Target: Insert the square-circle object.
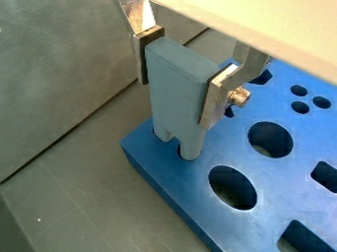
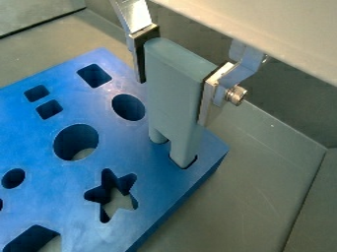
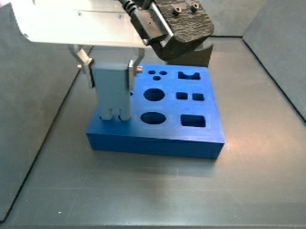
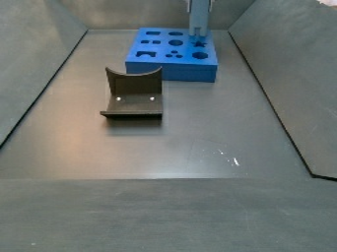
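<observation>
We show the gripper (image 1: 184, 77) clamping the grey block (image 1: 178, 103), foot meeting the blue board (image 1: 171, 165); next, we judge, press straight down.

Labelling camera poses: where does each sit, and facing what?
Wrist view: on the wrist, looking down the gripper at the grey piece it clamps on the blue board.
Wrist view: same, from the opposite side; fingers show.
Side view: close, above the board; white arm housing shows.
Side view: far along the floor; no arm clearly shows.
All share the board.

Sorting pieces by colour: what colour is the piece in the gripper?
Grey-blue piece, clearest in a wrist view, between the gripper fingers.
</observation>
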### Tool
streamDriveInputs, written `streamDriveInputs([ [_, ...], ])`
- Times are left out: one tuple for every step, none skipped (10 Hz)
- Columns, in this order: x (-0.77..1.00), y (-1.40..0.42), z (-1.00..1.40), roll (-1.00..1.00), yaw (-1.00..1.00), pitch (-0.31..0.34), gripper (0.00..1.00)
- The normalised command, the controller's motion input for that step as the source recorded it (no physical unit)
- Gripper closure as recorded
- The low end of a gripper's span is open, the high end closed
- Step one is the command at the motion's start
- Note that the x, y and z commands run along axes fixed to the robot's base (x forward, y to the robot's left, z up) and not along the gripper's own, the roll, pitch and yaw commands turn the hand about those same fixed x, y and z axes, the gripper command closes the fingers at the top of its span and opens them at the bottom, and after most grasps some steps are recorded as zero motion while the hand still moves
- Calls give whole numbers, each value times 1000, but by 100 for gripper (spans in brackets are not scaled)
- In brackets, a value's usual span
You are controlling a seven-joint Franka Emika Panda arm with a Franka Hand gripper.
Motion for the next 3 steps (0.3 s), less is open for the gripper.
streamDriveInputs([
  [26, -23, -177, 0, 0, 0, 100],
  [0, 0, 0, 0, 0, -16, 100],
  [0, 0, 0, 0, 0, 10, 100],
])
